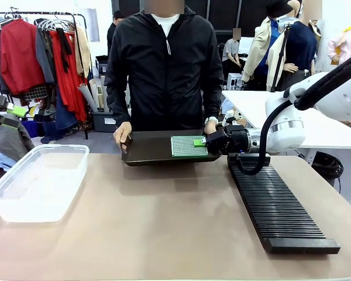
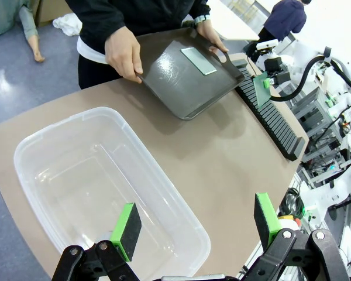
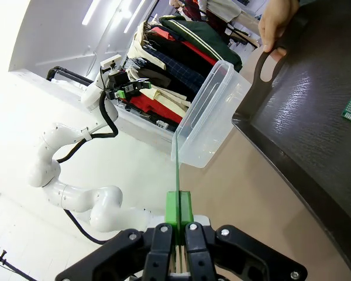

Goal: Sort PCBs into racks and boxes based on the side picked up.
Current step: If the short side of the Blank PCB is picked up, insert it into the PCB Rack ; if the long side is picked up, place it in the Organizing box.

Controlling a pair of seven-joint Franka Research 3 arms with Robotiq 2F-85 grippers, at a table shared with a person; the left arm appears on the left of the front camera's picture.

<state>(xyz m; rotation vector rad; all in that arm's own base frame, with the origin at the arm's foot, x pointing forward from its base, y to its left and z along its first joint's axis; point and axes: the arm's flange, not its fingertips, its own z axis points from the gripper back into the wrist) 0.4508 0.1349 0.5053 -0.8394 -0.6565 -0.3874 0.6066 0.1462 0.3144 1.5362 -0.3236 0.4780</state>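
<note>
right gripper (image 3: 178, 205) horizontal, pinching pcb (image 3: 176, 161)

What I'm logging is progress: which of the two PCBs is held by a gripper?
The PCB pinched in the right gripper, near the rack's far end; the other PCB lies flat on the dark tray.

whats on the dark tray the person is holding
One PCB lies flat on the dark tray; the rest of the tray's top looks bare. The face the board lies on is hidden. The right gripper holds a second PCB, off the tray.
</note>
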